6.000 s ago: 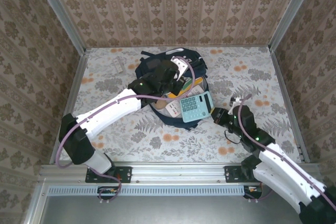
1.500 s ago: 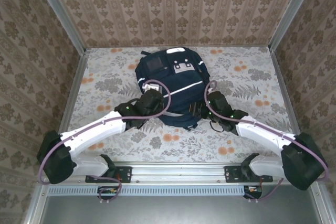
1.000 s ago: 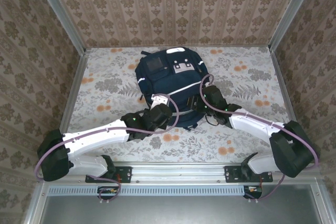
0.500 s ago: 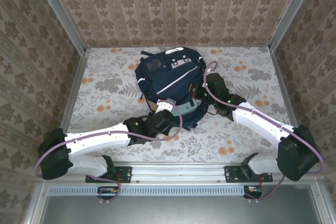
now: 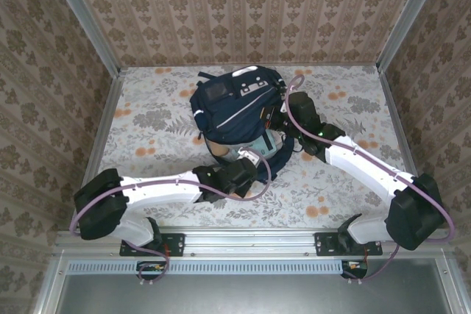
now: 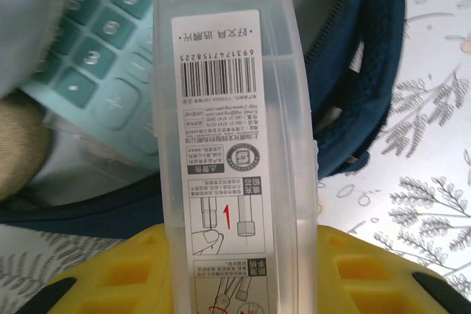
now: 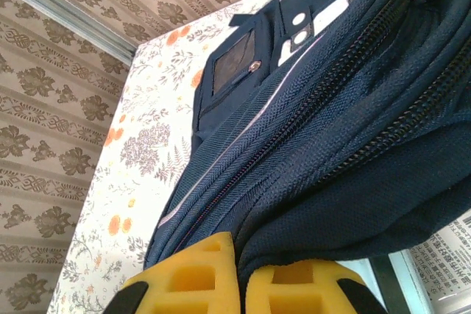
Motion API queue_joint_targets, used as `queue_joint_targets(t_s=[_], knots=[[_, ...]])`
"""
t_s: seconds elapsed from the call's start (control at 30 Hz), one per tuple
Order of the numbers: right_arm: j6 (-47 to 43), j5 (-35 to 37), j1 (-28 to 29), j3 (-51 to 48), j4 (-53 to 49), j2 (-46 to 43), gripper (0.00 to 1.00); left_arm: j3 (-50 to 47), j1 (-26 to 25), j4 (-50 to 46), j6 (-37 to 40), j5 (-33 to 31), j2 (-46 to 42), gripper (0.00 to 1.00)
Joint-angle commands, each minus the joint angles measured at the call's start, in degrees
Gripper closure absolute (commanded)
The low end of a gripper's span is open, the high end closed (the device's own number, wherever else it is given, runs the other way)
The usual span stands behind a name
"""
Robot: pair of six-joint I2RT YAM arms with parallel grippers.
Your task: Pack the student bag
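Currently, listing near to far:

1. Left gripper (image 5: 249,161): you are clenching it on a clear plastic case (image 6: 228,130) with a barcode label, the yellow pads (image 6: 103,284) pressing its two sides. Compared with a second and a half ago, it is sitting further right and is aiming the case at the bag's near opening. The case's far end is overlapping the rim there. Whether it is inside yet cannot be told.

2. Teal calculator (image 6: 103,42): it is lying in the opening, just beyond the case and partly under pale lining. A moment ago it was covered; it is showing now because the flap is up.

3. Right gripper (image 7: 241,276): you are pinching a fold of navy fabric below the zip, jaws clamped tight on it. A second ago they were standing apart down at the bag's near edge. Now they are holding the flap up and back.

4. The student bag (image 5: 228,112): it is lying mid-table on the floral cover (image 5: 346,182), top end toward the far wall, white stripe and grey-white patch facing up. Its near half, flat and closed before, is now bunching upward.

Judgement: you are holding the mouth open for the case, so packing is going forward. The next move is calling for sliding the case in beside the calculator without the flap dropping.
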Motion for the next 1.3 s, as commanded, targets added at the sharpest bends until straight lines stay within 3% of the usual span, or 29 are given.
queue_joint_targets(t_s=[0.0, 0.13, 0.57, 0.7, 1.0, 1.07, 1.27], knots=[[-1.90, -2.12, 0.38, 3.11, 4.87, -0.54, 1.00, 4.81, -1.56, 1.62, 2.51, 2.15, 2.20, 0.71], [-1.49, -2.88, 0.38, 2.69, 4.74, -1.57, 1.00, 8.30, 0.96, -0.30, 1.04, -0.61, 4.77, 0.73], [0.99, -4.17, 0.33, 0.43, 6.45, -5.27, 1.00, 12.35, 18.67, 1.63, -7.43, -2.10, 6.68, 0.72], [1.49, -4.88, 0.32, 0.28, 7.02, -4.52, 1.00, 14.17, 21.53, 2.88, -10.11, -3.58, 8.08, 0.71], [2.30, -5.73, 0.31, 0.06, 7.77, -3.59, 1.00, 18.74, 24.32, 7.74, -17.64, 0.73, 15.99, 0.70], [2.31, -5.68, 0.33, 0.08, 7.75, -3.59, 1.00, 19.54, 24.37, 6.95, -18.27, 0.20, 17.43, 0.56], [1.94, -5.04, 0.29, 0.12, 7.43, -3.28, 1.00, 17.99, 23.72, 6.55, -17.07, 1.40, 16.09, 0.29]])
